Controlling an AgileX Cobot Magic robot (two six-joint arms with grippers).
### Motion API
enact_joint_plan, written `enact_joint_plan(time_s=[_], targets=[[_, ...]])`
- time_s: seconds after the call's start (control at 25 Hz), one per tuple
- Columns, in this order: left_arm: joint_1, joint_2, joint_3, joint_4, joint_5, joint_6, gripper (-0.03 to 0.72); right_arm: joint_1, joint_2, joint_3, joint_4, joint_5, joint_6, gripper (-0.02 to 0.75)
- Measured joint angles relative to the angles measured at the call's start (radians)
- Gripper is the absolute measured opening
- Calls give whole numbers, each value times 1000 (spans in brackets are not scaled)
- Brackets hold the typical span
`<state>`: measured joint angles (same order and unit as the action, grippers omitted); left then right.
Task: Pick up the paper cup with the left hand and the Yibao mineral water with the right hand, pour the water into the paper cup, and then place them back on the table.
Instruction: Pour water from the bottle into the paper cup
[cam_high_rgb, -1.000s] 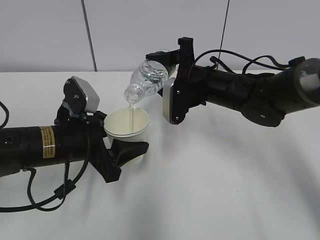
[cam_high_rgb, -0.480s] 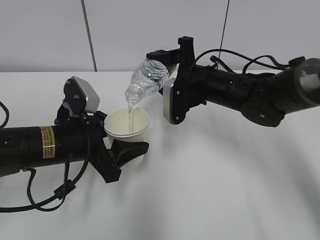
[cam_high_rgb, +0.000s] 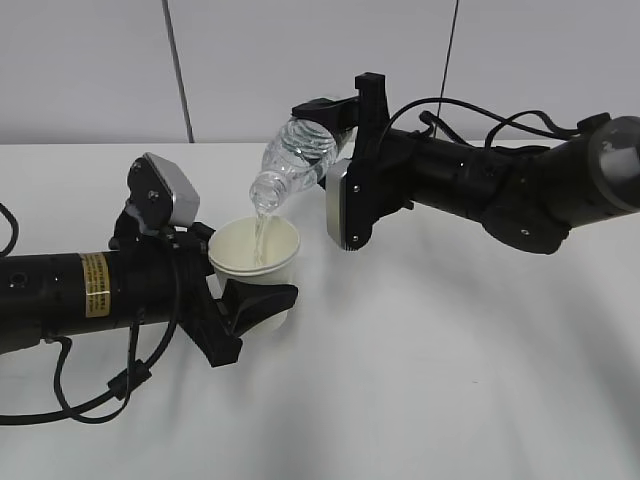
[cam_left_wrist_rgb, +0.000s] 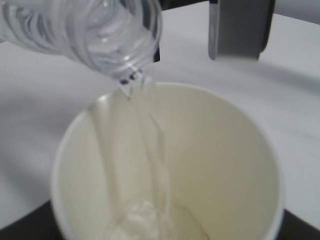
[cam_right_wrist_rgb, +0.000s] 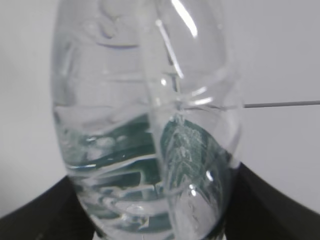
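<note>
My left gripper (cam_high_rgb: 250, 300) is shut on the white paper cup (cam_high_rgb: 256, 258) and holds it upright just above the white table (cam_high_rgb: 420, 380). The cup fills the left wrist view (cam_left_wrist_rgb: 225, 165), with water pooling at its bottom. My right gripper (cam_high_rgb: 335, 125) is shut on the clear Yibao mineral water bottle (cam_high_rgb: 296, 157), tilted mouth-down over the cup. A thin stream of water (cam_high_rgb: 261, 232) falls from the bottle's mouth into the cup. The bottle's neck shows at the top of the left wrist view (cam_left_wrist_rgb: 95, 35). In the right wrist view the bottle (cam_right_wrist_rgb: 145, 130) fills the frame, green label showing through.
A grey wall with a dark vertical seam (cam_high_rgb: 178, 70) stands behind the table. Black cables (cam_high_rgb: 100, 400) hang from the left arm onto the tabletop. The right arm's grey camera plate (cam_high_rgb: 340, 205) hangs just right of the cup.
The bottle and cup stay in nearly the same place. Water keeps streaming from the bottle into the cup.
</note>
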<state>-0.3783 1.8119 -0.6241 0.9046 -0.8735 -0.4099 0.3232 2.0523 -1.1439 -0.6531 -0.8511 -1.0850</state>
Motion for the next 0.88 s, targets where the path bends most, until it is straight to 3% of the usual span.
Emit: enact_joint_plan(time_s=[0.88], targets=[[0, 0, 0, 4, 0, 0, 440, 0, 0, 0, 1, -4, -26, 482]])
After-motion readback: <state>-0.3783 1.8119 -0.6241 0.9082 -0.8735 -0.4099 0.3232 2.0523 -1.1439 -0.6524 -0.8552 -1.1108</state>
